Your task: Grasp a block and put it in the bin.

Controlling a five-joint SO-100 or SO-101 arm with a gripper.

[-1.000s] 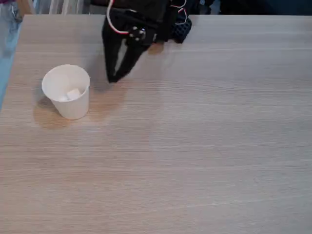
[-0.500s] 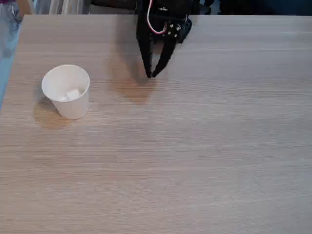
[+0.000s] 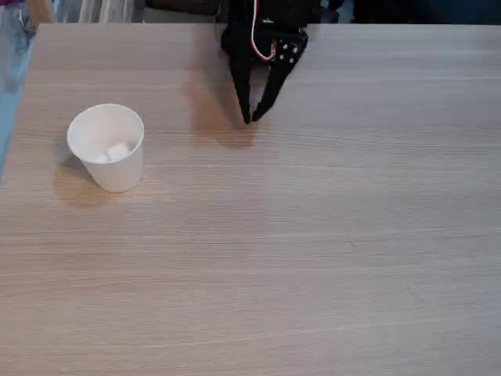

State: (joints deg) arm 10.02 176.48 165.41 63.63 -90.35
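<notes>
A white paper cup, the bin, stands upright at the left of the wooden table in the fixed view. A small white block lies inside it on the bottom. My black gripper hangs over the far middle of the table, well to the right of the cup, pointing down. Its two fingertips meet at a point, so it is shut with nothing held.
The light wooden table stretches wide to the right and toward the front. Its left edge runs just to the left of the cup. The gripper's black body with red and white wires hangs near the far edge.
The gripper swung from beside the cup rightward to the far middle of the table. Cup and block have not moved.
</notes>
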